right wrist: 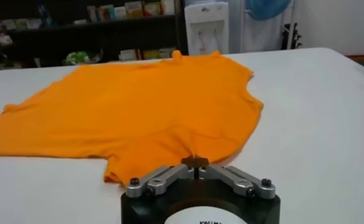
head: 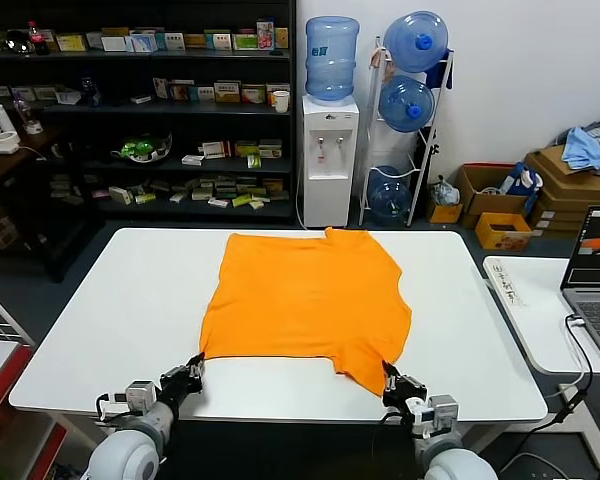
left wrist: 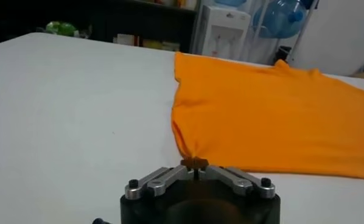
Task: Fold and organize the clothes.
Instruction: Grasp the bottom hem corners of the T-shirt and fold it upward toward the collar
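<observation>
The orange T-shirt (head: 310, 295) lies spread flat on the white table (head: 120, 300), plain side up, its neck toward the right. My left gripper (head: 197, 362) is at the shirt's near left corner and is shut on that corner of the T-shirt (left wrist: 273, 115); the cloth bunches into the closed tips of the left gripper (left wrist: 195, 162). My right gripper (head: 390, 379) is at the near right sleeve. In the right wrist view the right gripper (right wrist: 195, 161) is shut on the edge of the T-shirt (right wrist: 133, 103).
A side desk with a laptop (head: 595, 275) stands to the right of the table. Behind the table are dark shelves (head: 140, 110), a water dispenser (head: 328, 150) and a rack of water bottles (head: 408, 100). Cardboard boxes (head: 565, 190) carry a light blue cloth heap (head: 588, 145).
</observation>
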`<state>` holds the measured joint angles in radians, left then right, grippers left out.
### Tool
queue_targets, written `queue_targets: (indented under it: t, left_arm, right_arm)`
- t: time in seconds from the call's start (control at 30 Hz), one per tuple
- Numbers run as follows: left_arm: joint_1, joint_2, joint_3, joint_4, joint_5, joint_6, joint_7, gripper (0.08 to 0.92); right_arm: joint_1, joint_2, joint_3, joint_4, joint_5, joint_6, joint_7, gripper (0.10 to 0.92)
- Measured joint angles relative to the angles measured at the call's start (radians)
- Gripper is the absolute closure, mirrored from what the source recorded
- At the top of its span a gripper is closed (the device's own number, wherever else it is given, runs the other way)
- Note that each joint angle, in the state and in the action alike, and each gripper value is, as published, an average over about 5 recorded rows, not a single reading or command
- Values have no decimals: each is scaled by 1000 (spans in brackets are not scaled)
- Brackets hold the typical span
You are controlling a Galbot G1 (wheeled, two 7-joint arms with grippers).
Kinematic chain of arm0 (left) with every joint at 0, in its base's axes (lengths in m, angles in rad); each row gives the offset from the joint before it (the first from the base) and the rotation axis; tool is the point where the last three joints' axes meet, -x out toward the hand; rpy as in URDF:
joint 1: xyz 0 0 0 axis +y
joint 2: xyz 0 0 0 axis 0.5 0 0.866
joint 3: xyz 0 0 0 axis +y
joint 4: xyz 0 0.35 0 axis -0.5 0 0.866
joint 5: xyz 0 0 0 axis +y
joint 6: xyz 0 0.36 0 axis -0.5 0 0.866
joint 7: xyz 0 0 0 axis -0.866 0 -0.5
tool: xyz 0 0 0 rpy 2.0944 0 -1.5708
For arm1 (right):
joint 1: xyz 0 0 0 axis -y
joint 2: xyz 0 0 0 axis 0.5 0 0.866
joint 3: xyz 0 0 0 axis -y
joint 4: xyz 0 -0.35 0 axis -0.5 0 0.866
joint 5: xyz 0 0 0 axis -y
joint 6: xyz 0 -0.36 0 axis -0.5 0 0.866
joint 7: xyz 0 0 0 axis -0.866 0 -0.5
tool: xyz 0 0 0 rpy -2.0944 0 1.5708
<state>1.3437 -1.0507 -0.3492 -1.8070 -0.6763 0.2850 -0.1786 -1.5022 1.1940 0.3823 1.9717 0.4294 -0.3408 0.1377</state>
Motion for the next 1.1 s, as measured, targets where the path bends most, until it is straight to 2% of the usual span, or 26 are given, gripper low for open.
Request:
queue_targets:
  t: [0.33, 0.57, 0.73, 1.1]
  left_arm:
    - [156, 46, -45, -160, -139, 36, -94, 908]
    - [220, 47, -46, -227, -181, 30, -128, 908]
    - [169, 47, -28, -215, -187, -10, -116, 908]
    - [-77, 46, 59, -70, -178, -90, -69, 908]
  right_arm:
    - [-209, -94, 37, 150, 30, 37, 46, 901]
    - [-209, -99, 28, 167, 44, 69, 72, 901]
    - [-110, -96, 9, 127, 69, 75, 95, 901]
    - [156, -101, -54, -34, 131, 74, 129, 901]
